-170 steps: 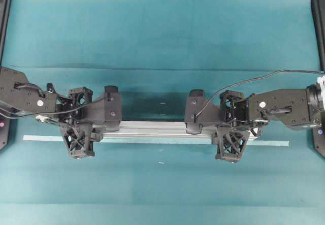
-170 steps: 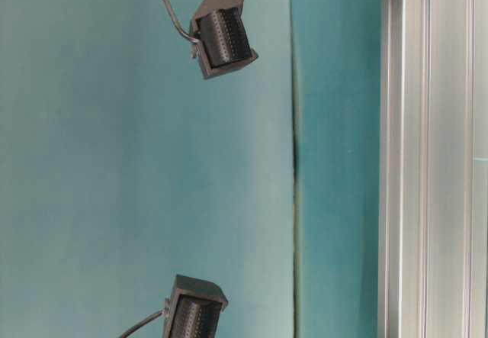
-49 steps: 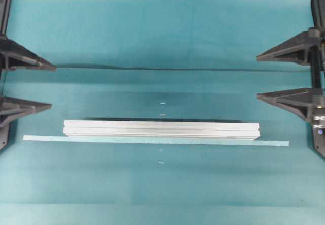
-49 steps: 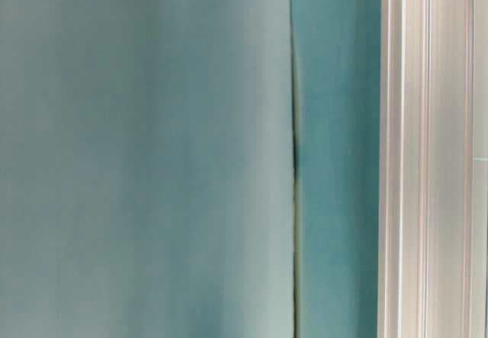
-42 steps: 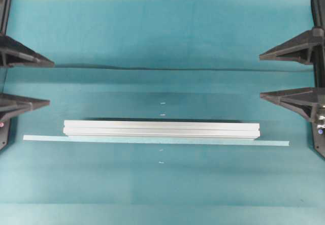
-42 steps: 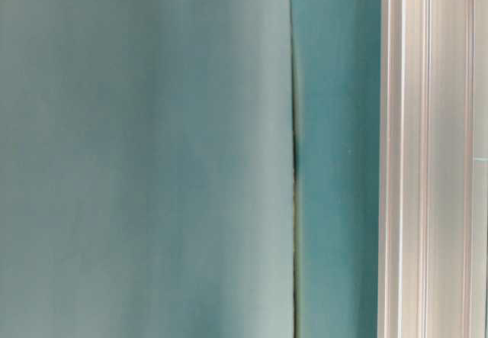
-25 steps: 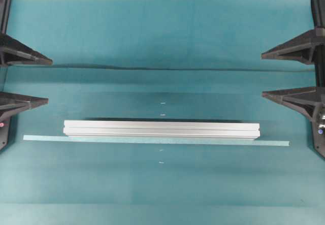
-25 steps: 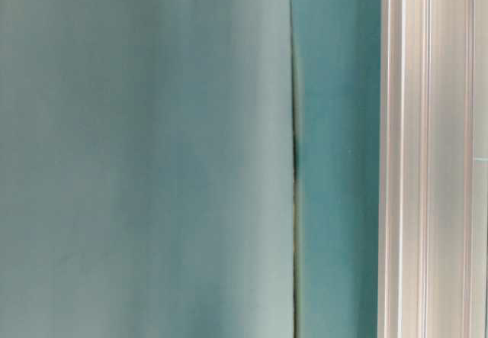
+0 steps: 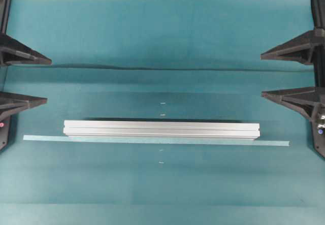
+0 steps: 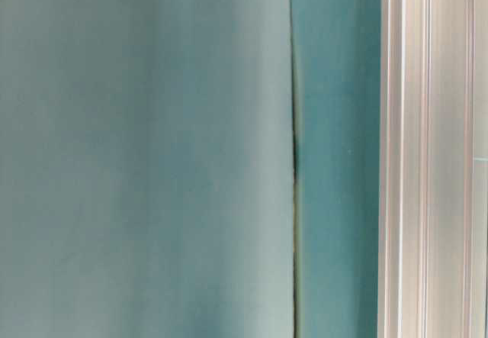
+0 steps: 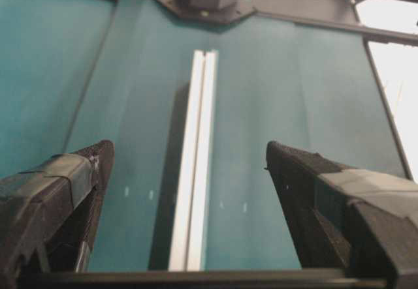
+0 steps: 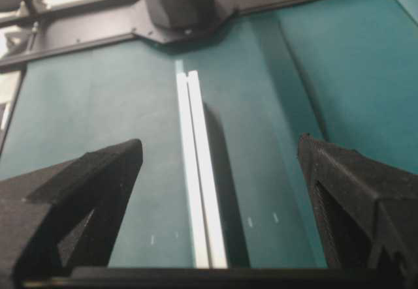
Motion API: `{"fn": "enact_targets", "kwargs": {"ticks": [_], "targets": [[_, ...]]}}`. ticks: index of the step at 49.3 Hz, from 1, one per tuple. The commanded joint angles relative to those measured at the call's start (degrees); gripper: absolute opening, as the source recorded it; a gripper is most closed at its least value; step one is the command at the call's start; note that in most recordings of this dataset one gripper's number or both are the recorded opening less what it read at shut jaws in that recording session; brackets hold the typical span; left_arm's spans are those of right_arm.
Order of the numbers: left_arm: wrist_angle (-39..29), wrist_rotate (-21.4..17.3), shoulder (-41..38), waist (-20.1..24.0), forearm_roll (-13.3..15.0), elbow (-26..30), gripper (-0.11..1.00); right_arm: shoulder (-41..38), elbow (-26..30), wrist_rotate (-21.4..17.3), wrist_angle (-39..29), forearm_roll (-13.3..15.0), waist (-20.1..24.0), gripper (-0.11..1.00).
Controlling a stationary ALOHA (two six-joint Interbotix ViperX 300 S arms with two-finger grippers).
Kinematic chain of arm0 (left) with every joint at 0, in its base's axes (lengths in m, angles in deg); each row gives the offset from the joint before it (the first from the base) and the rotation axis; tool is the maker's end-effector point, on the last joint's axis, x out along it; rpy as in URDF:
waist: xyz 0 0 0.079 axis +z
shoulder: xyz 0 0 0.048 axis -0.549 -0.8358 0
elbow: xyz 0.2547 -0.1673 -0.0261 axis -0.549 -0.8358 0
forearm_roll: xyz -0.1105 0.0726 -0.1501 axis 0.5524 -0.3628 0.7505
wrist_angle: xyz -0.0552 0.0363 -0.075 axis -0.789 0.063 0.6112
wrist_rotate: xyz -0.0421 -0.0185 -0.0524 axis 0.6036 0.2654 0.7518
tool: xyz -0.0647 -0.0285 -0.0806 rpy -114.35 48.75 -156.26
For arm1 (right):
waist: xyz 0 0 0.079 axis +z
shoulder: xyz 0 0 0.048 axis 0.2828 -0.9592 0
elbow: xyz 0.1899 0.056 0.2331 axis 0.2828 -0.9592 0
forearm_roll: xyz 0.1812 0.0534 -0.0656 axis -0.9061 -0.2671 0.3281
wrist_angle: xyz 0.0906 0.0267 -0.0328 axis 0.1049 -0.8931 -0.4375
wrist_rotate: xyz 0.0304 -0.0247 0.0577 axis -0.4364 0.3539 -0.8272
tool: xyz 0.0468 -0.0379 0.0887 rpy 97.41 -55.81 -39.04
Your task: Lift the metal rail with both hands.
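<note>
Metal rail (image 9: 161, 129) lies flat on the teal table (image 9: 162, 32), lengthwise across the overhead view, a little below the middle. Its lengthwise grooves show in the table-level view (image 10: 431, 155), where it fills the right edge of the picture. A thin pale tape strip (image 9: 274, 143) runs parallel just beside the rail's near edge and reaches past both of its ends; whether the two touch cannot be told. A few small white marks (image 9: 162, 103) sit on the table above and below the rail's middle.

Left gripper (image 9: 23, 80) stands at the left edge of the overhead view with its jaws spread wide, holding nothing; only the two finger points show (the rest is out of frame). It is well apart from the rail's left end. In its wrist view the rail (image 11: 194, 191) runs straight away between the two parted fingers (image 11: 59, 197).

Right gripper (image 9: 289, 75) stands at the right edge, likewise spread wide and empty, well apart from the rail's right end. Its wrist view shows the rail (image 12: 201, 191) lying between its fingers (image 12: 85, 197), untouched.
</note>
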Motion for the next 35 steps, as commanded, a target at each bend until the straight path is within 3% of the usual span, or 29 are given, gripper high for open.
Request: {"fn": "enact_targets", "kwargs": {"ticks": [1,35], "targets": [[0.5,0.2,-0.1,0.0,0.2,1.1,0.94,-0.1,0.3,-0.2,0.6,0.0,-0.2,0.98],[2.8,0.4,-0.3,0.0,0.0,0.2,0.94,-0.1,-0.1,-0.2,0.5,0.0,-0.2,0.98]]}}
